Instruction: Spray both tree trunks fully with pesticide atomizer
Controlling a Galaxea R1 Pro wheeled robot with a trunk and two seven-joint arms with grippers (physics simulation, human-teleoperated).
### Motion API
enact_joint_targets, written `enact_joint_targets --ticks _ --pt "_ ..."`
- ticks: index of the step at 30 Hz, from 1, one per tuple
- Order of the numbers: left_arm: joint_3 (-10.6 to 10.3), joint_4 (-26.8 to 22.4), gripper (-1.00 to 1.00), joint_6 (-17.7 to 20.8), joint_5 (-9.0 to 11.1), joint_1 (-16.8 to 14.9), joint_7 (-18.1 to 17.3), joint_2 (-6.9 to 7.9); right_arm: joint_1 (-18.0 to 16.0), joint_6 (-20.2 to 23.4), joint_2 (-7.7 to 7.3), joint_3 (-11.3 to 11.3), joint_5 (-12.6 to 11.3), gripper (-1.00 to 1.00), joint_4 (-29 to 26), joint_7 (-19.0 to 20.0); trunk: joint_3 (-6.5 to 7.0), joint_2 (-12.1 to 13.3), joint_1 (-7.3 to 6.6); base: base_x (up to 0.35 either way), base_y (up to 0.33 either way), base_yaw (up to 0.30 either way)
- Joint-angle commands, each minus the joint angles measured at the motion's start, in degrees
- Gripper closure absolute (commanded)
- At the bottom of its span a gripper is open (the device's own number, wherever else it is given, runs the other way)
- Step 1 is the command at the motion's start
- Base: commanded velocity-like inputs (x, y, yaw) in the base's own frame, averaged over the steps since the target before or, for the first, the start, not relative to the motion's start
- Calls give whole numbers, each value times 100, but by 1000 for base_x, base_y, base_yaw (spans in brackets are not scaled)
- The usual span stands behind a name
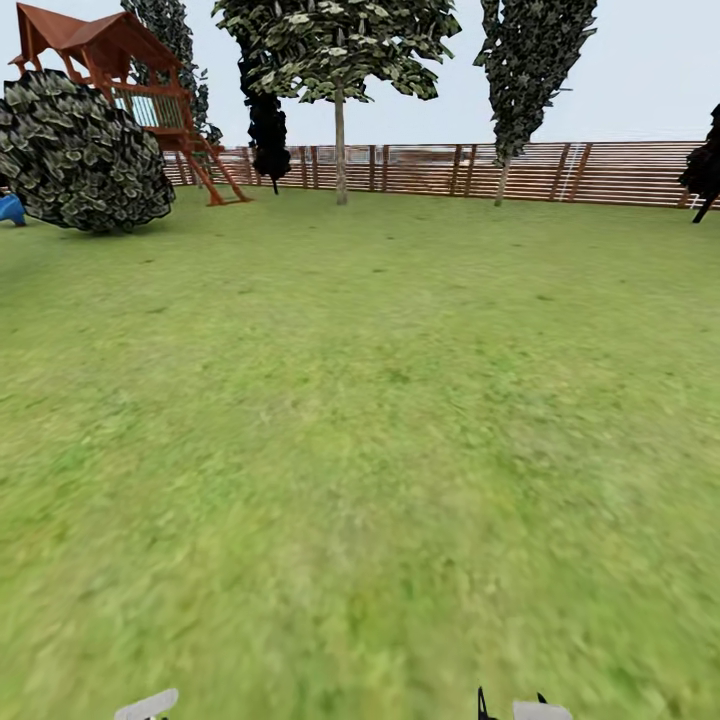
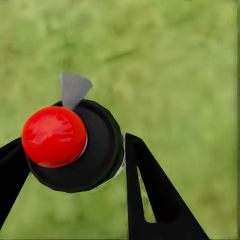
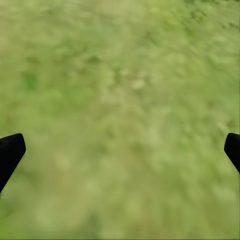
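The pesticide atomizer (image 2: 97,150) shows from above in the left wrist view: a black round cap with a glossy red ball and a grey wedge-shaped nozzle. My left gripper (image 2: 72,142) is shut on it, one black finger on each side. My right gripper (image 3: 122,142) is open over bare grass with nothing between its fingers. Far across the lawn in the head view stand two trees with pale trunks, one near the middle (image 1: 340,150) and one further right (image 1: 502,178), both in front of the slat fence (image 1: 420,168).
A big round bush (image 1: 85,150) and a red-brown wooden play tower (image 1: 130,70) stand at the far left. A black cypress (image 1: 268,130) rises by the fence, another dark plant (image 1: 703,165) at the right edge. Green lawn (image 1: 360,420) stretches between me and the trees.
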Motion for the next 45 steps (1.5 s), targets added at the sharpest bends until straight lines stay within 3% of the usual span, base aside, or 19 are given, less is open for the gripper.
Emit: enact_joint_targets --ticks 1,45 --pt "45 7 100 -21 -59 -4 5 5 -2 -4 1 -25 62 -100 1 -43 -5 -2 3 338 0 0" --pt "41 6 100 -21 -59 -4 5 2 -2 -4 1 -25 62 -100 1 -44 -5 -2 3 338 0 0"
